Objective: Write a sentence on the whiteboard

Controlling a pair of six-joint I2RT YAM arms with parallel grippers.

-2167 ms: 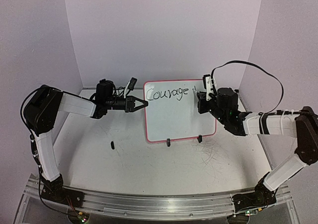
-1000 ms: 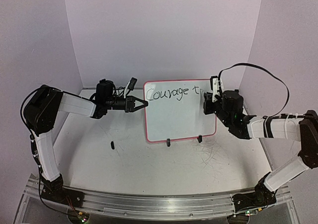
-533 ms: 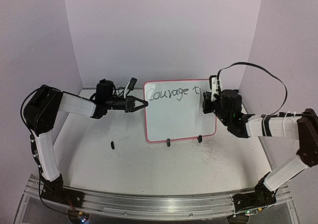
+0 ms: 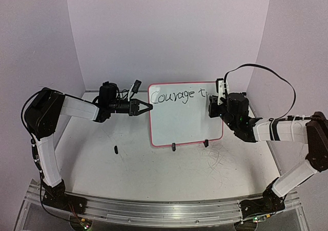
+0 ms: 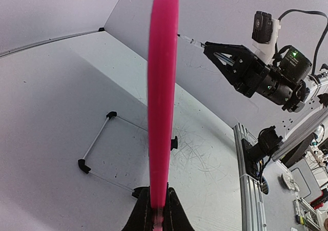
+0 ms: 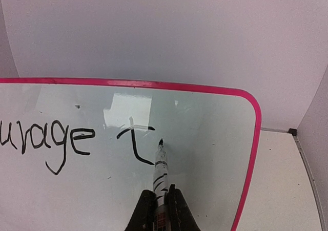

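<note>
Whiteboard (image 4: 184,121): upright on clip feet at the back of the worktop (image 4: 154,169), lettered "Courage t". Left pincer (image 5: 158,210) is clenched on its pink left frame edge. Right pincer (image 6: 160,205) is clenched on a marker (image 6: 160,164), tip just right of the "t". Handling advice: brace the frame firmly, press the tip lightly, and letter small, as little room remains before the right frame.

Left arm (image 4: 77,108) outstretched, right arm (image 4: 279,130) outstretched, jaws shut
</note>
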